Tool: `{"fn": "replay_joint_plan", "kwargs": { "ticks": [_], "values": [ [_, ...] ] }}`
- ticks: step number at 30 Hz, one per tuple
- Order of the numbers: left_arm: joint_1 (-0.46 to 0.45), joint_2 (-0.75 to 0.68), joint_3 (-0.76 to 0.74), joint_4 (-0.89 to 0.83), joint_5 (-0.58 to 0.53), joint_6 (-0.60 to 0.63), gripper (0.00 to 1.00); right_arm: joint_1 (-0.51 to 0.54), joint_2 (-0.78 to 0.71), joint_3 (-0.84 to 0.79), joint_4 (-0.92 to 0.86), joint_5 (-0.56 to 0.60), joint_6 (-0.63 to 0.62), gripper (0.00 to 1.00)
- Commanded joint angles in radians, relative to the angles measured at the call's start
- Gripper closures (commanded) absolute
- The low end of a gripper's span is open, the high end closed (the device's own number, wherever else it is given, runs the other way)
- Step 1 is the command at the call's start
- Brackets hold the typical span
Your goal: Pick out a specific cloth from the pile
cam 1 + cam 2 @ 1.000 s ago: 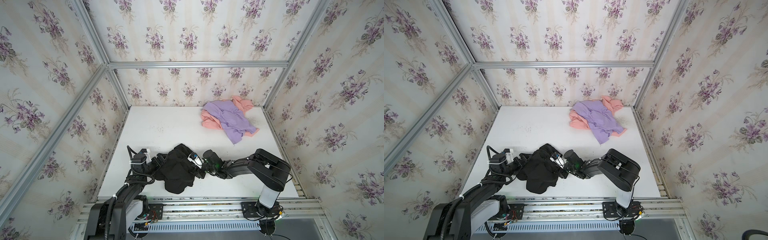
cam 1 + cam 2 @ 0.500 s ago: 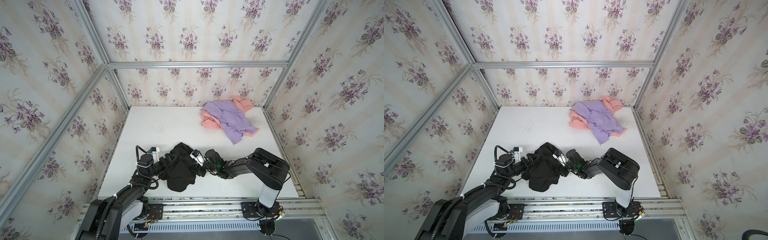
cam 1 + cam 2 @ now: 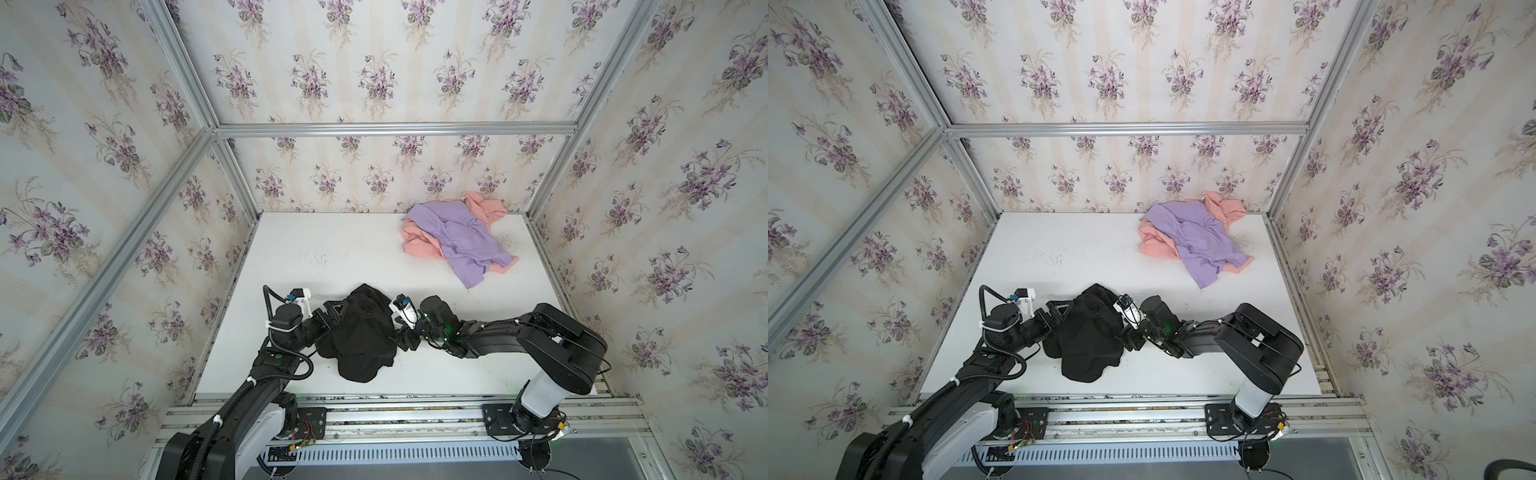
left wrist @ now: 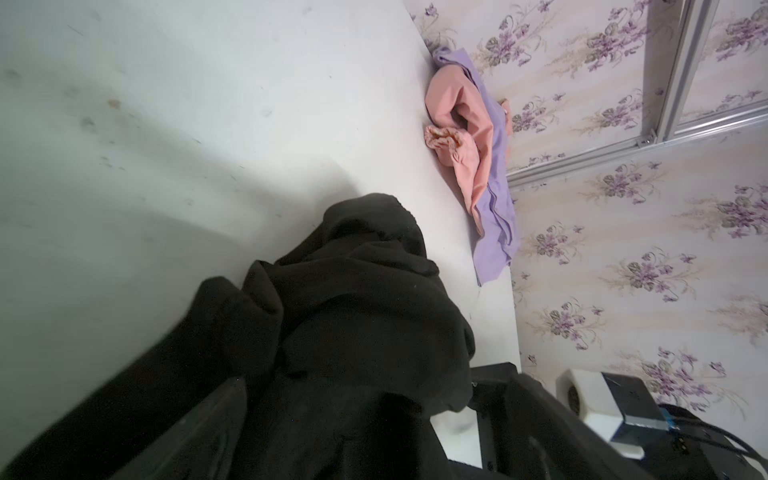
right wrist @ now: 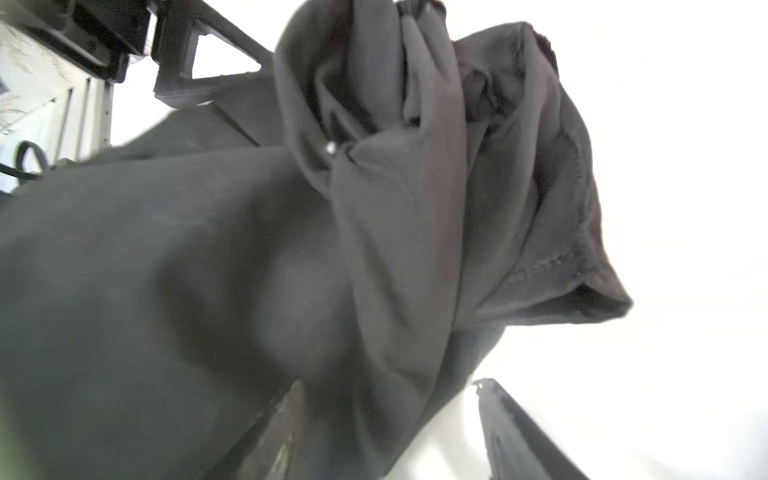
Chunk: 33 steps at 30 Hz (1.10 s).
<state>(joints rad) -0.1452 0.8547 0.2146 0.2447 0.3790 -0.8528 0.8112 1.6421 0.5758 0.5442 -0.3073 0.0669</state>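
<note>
The black cloth lies crumpled near the front of the white table, apart from the pile. The pile is a lilac garment draped over a salmon-pink one at the back right. My left gripper stands open at the cloth's left edge, and in the left wrist view the cloth bulges between its jaws. My right gripper is open at the cloth's right edge. In the right wrist view the cloth rests against one finger, with a gap to the other finger.
Floral-papered walls with aluminium frame posts close in the table on three sides. A metal rail runs along the front edge with both arm bases on it. The pile shows in the left wrist view against the wall, pink garment and lilac garment.
My left arm has risen a little, its open jaws still at the cloth's left edge. The right gripper's jaws have spread wider, off the cloth. The cloth has hardly shifted.
</note>
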Motion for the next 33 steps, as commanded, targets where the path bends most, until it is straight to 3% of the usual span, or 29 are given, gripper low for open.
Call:
{"fn": "replay_joint_plan", "kwargs": {
  "ticks": [1, 8, 10, 16, 18, 21, 26, 29, 31, 33],
  "values": [
    [0.004, -0.043, 0.024, -0.107, -0.077, 0.059, 0.00, -0.002, -0.051, -0.002, -0.025, -0.013, -0.016, 0.28],
    [0.008, -0.154, 0.090, -0.243, -0.138, 0.143, 0.00, -0.024, -0.226, -0.002, -0.131, 0.017, -0.039, 0.26],
    [0.009, -0.194, 0.116, -0.294, -0.218, 0.174, 0.00, -0.048, -0.295, -0.020, -0.155, 0.073, -0.055, 0.27],
    [0.007, -0.236, 0.217, -0.429, -0.544, 0.262, 0.00, -0.167, -0.456, -0.114, -0.145, 0.375, -0.163, 0.26],
    [0.007, -0.228, 0.243, -0.447, -0.698, 0.275, 0.00, -0.235, -0.486, -0.131, -0.122, 0.543, -0.098, 0.29],
    [0.007, -0.167, 0.266, -0.410, -0.879, 0.390, 0.01, -0.424, -0.505, -0.183, -0.018, 0.456, 0.026, 0.39],
    [0.009, -0.070, 0.198, -0.098, -0.913, 0.698, 0.01, -0.501, -0.513, -0.239, 0.109, 0.491, 0.080, 0.41],
    [0.025, 0.016, 0.134, 0.110, -0.814, 0.864, 0.01, -0.500, -0.592, -0.260, 0.083, 0.477, -0.090, 0.38],
    [0.048, 0.082, 0.131, 0.156, -0.739, 0.854, 0.01, -0.503, -0.606, -0.263, 0.050, 0.527, -0.163, 0.36],
    [0.055, 0.137, 0.122, 0.232, -0.665, 0.867, 0.02, -0.520, -0.522, -0.299, 0.180, 0.580, -0.254, 0.34]
  ]
}}
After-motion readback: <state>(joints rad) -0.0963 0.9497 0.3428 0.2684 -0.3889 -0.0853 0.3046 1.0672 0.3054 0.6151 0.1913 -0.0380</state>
